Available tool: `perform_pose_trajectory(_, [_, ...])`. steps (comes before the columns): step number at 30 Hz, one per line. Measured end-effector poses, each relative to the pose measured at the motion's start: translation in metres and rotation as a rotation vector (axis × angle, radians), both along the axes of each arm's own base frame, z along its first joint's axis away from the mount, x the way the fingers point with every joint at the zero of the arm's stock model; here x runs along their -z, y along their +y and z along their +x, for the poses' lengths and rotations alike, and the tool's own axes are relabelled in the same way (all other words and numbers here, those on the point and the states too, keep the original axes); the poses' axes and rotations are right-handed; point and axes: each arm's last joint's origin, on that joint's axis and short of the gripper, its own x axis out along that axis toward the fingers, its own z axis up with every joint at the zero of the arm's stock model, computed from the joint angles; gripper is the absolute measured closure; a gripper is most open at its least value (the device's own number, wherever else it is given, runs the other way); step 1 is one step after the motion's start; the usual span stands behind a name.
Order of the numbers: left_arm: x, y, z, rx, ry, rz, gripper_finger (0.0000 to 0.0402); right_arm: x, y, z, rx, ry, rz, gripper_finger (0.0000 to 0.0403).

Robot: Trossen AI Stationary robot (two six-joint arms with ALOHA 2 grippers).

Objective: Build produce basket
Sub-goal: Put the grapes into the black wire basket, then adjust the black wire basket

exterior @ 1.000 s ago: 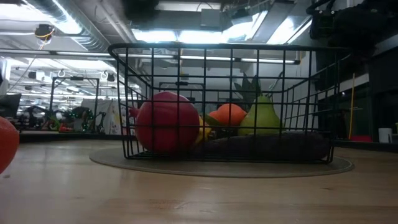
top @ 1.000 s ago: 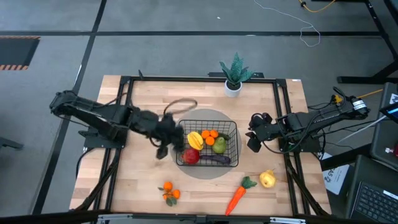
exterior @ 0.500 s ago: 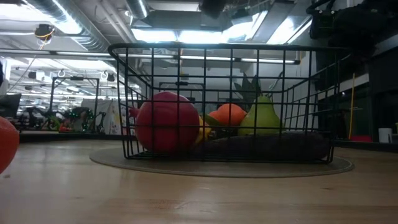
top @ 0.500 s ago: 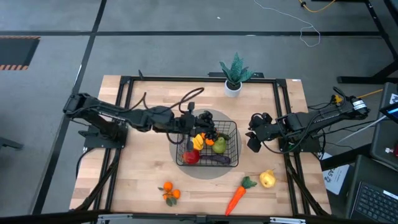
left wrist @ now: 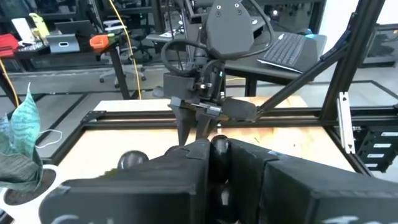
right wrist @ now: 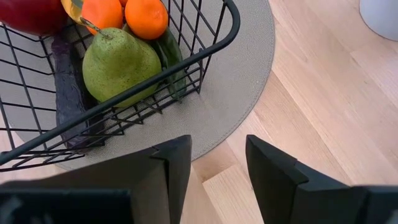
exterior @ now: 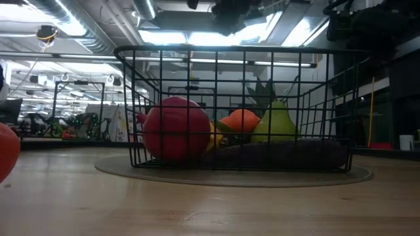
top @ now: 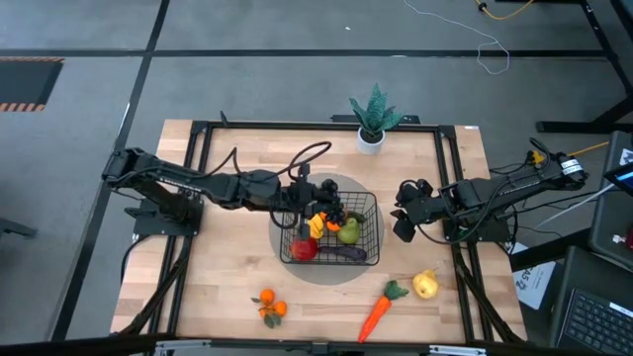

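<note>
The one basket [top: 377, 214] sits on a round grey mat [top: 388, 249] in the middle of the wooden surface [top: 218, 287]. Inside it, counted from above: one red apple [top: 303, 249] in the near-left corner, one yellow-orange squash [top: 311, 223] behind the apple, three oranges [top: 339, 212] at the far side, one green pear [top: 348, 232] right of the squash, and one long dark purple piece [top: 348, 254] lying along the near wall.

The left hand [top: 330, 206] hangs over the basket's far-left part, above the rim. A dark cluster of black grapes [top: 337, 208] sits right at its tip. In its wrist view a dark round grape shows at the tips, but whether the hand grips it or has let go cannot be told.

The right hand [top: 404, 222] waits just right of the basket, clear of the mat's edge. It stands open and has hold of nothing: bare surface shows in the gap.

Three lots of produce lie outside the basket, all nearer the front edge: one bunch of three small oranges with leaves to the basket's front-left, one orange carrot [top: 376, 312] to its front-right, and one yellow pear [top: 425, 286] just beyond the carrot's green top.

One potted plant [top: 373, 120] stands behind the basket at the far edge.
</note>
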Motion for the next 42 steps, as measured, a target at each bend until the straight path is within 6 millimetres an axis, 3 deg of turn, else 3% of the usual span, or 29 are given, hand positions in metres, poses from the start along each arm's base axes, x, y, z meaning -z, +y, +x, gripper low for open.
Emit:
perform_pose_trajectory(8, [0.002,0.0,0.0,0.005,0.013,-0.045,0.0354,0.0,0.0,0.0,0.001,-0.001,0.0,0.0257])
perform_pose_trajectory(19, [0.004,0.0,0.0,-0.002,0.034,-0.071,0.0275,0.0,0.0,0.0,0.021,-0.007,0.014,0.0257])
perform_pose_trajectory(32, [0.009,0.0,-0.001,-0.004,0.083,-0.062,0.0276,0.0,0.0,0.0,0.037,-0.01,0.027,0.0257])
perform_pose_trajectory(42, [0.011,0.0,-0.002,-0.005,0.108,-0.061,0.0277,0.002,0.007,-0.002,0.022,0.057,0.317,0.0257])
